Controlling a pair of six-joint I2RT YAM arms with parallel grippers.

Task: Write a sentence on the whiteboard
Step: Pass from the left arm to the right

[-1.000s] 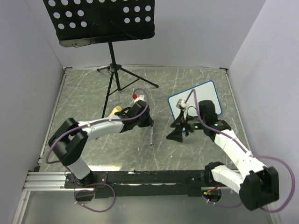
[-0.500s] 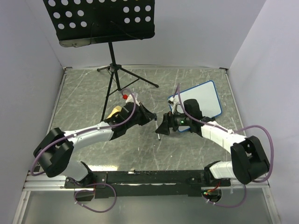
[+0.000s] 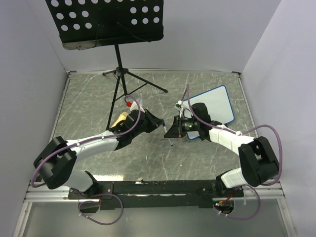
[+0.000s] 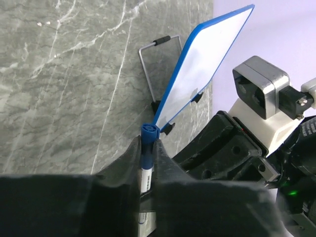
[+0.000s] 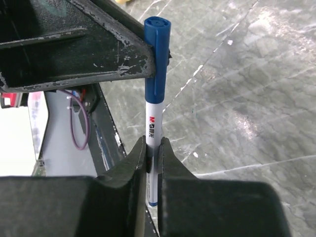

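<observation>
Left gripper [image 4: 146,150] and right gripper [image 5: 152,150] block mid-table, both pinching one marker [image 5: 153,118]; whiteboard [image 3: 217,101] stands just behind, music stand tripod [image 3: 121,81] far-left, bare tabletop [image 3: 148,163] nearer.

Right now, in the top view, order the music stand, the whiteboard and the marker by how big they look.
Largest to smallest:
1. music stand
2. whiteboard, though it is partly hidden
3. marker, only a thin sliver
</observation>
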